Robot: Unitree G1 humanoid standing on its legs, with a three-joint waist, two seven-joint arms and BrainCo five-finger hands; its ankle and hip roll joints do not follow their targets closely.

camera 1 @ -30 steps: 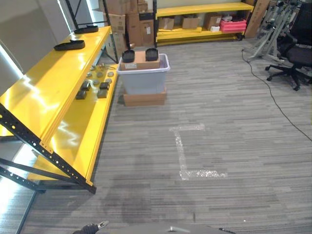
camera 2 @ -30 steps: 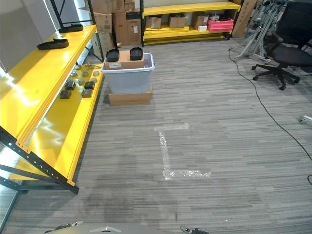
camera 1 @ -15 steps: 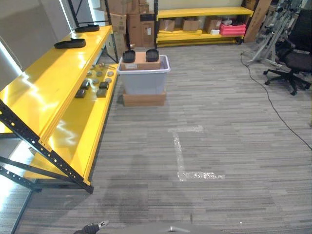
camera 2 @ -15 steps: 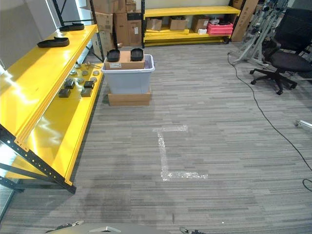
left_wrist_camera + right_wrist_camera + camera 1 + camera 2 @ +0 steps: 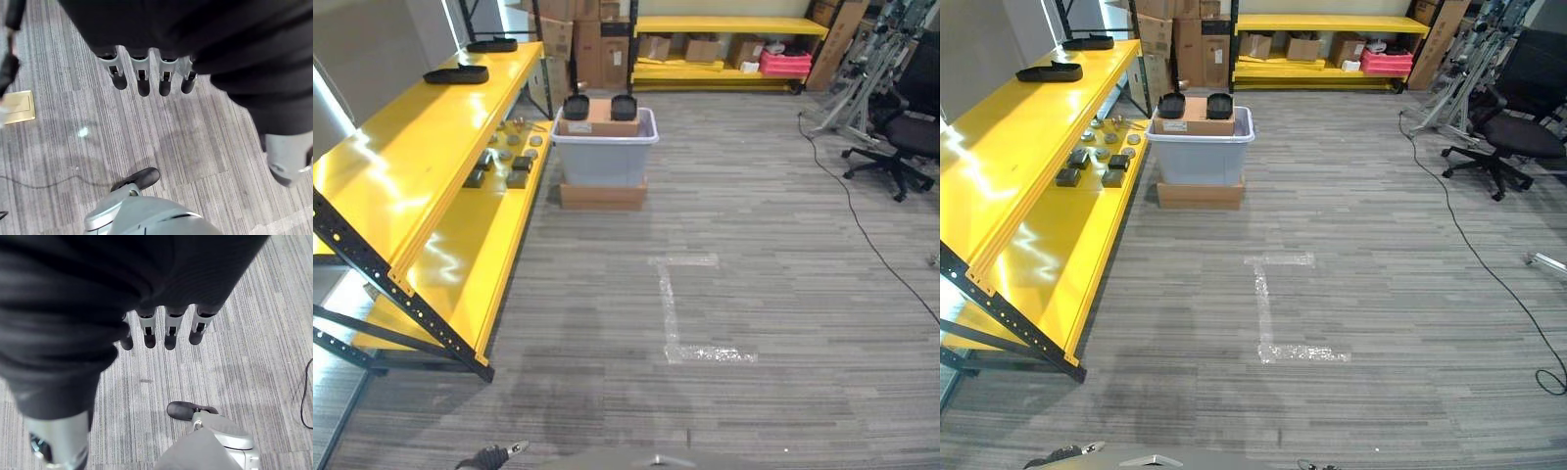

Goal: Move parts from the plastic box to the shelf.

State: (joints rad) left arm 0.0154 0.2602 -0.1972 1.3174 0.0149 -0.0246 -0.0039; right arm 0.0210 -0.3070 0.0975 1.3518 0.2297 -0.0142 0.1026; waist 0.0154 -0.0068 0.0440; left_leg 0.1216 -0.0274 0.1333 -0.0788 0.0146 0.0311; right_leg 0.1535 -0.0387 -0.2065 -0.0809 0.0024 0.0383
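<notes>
1. Parts (image 5: 598, 116): two black round pieces and a brown carton, resting on top of the plastic box (image 5: 604, 155) at the far end of the floor, close by the end of the shelf (image 5: 431, 176).
2. Plastic box: grey-white, set on a flat cardboard base (image 5: 602, 196), just beside the lower yellow deck of the shelf.
3. Shelf: yellow, running along the robot's left. Lower deck carrying a cluster of small dark blocks and round pieces (image 5: 505, 163). Upper deck carrying two long black trays (image 5: 456, 74) toward the far end.
4. Left hand (image 5: 146, 73): hanging above grey carpet (image 5: 754, 294), fingers straight and relaxed, thumb apart from them, holding nothing. Well apart from the plastic box and the parts.
5. Right hand (image 5: 166, 325): likewise above carpet, fingers straight and slack, thumb apart, nothing between them. Also far from the box.
6. Floor: C-shaped strip of white tape (image 5: 680, 313) between the robot and the box.
7. Background: second yellow rack (image 5: 724, 44) along the far wall with cartons and a pink bin (image 5: 785, 64); stacked cardboard boxes (image 5: 582, 39) behind the plastic box; black office chair (image 5: 906, 137) on the right with a black cord trailing across the carpet.
</notes>
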